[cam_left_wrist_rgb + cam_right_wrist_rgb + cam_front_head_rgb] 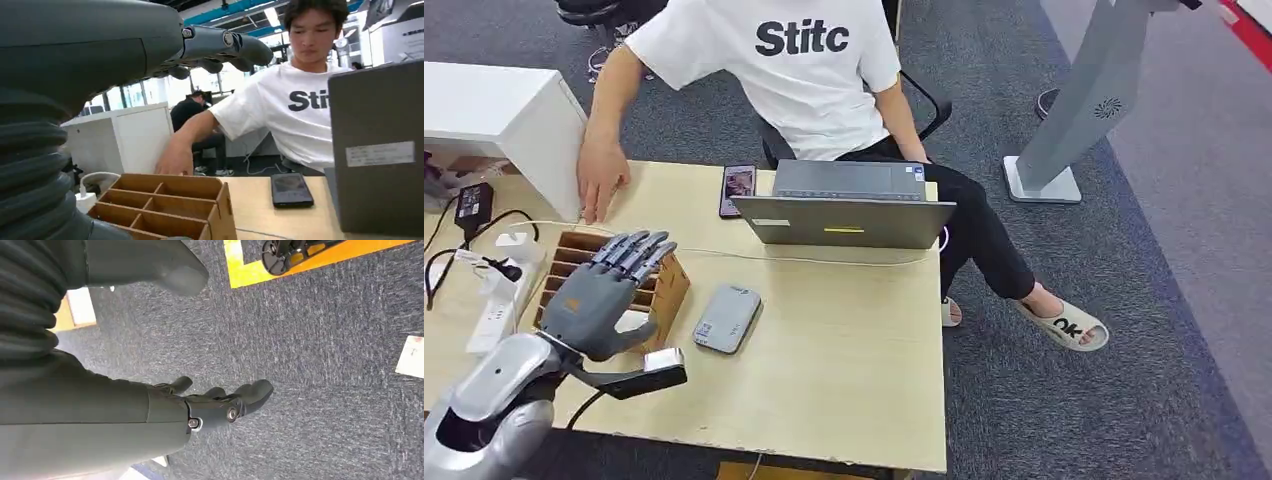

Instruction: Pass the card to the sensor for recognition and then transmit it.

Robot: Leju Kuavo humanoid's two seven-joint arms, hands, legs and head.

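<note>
Left hand (pixel 609 290) hovers over the wooden divider box (pixel 664 290) near the surface's (pixel 844 340) left edge, fingers extended, holding nothing. Grey sensor (pixel 727 318) lies just beside the box. Right hand (pixel 215 405) hangs above carpet, fingers loosely apart, empty.

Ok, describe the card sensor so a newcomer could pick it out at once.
Start at the light wooden table where the grey laptop stands. Nearer the front edge, just right of the wooden divider box under the left hand, lies the sensor. It is a flat grey pad with rounded corners, unlike the black phone beside the laptop.
</note>
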